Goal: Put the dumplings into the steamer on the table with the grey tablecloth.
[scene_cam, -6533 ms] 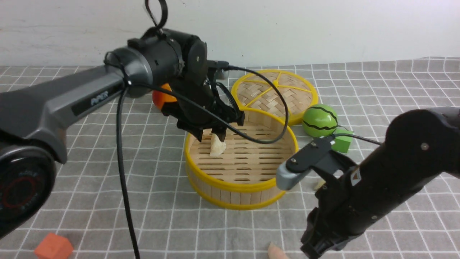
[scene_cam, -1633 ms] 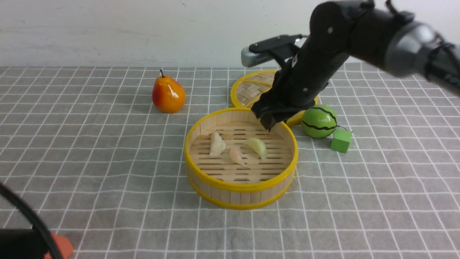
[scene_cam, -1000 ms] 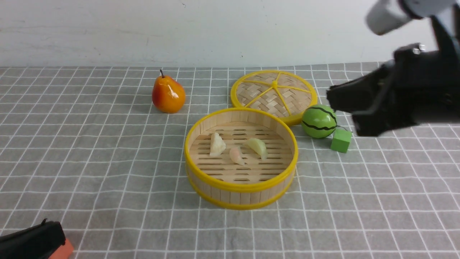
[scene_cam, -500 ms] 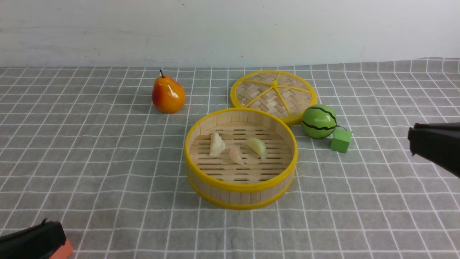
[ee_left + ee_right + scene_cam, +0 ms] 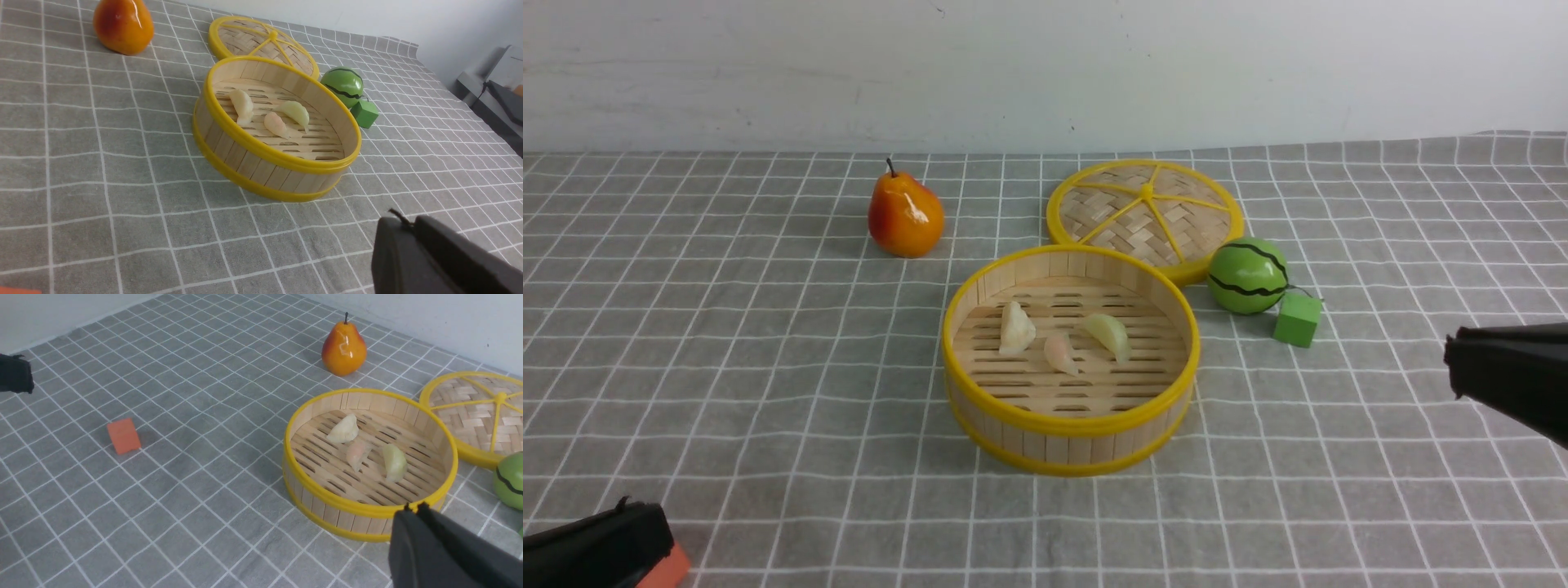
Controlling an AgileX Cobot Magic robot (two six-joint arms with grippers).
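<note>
The right gripper (image 5: 1462, 365), jaws pressed together and holding nothing, hangs at the right edge of the table (image 5: 768, 367), well apart from the steamer (image 5: 1070, 425). The left gripper (image 5: 654, 535), which its wrist view also shows closed and empty, sits at the near left corner close to an orange block (image 5: 671, 568). All three dumplings (image 5: 1060, 353), white, pink and yellow-green, lie side by side on the slatted floor of the steamer. It stands on the grey tablecloth (image 5: 1380, 506) in front of its woven lid (image 5: 1146, 208). The task looks finished. The dumplings appear light, hard and glossy, so probably slippery. Any new grasp would best pinch one across its plump middle, not its thin curved edge.
</note>
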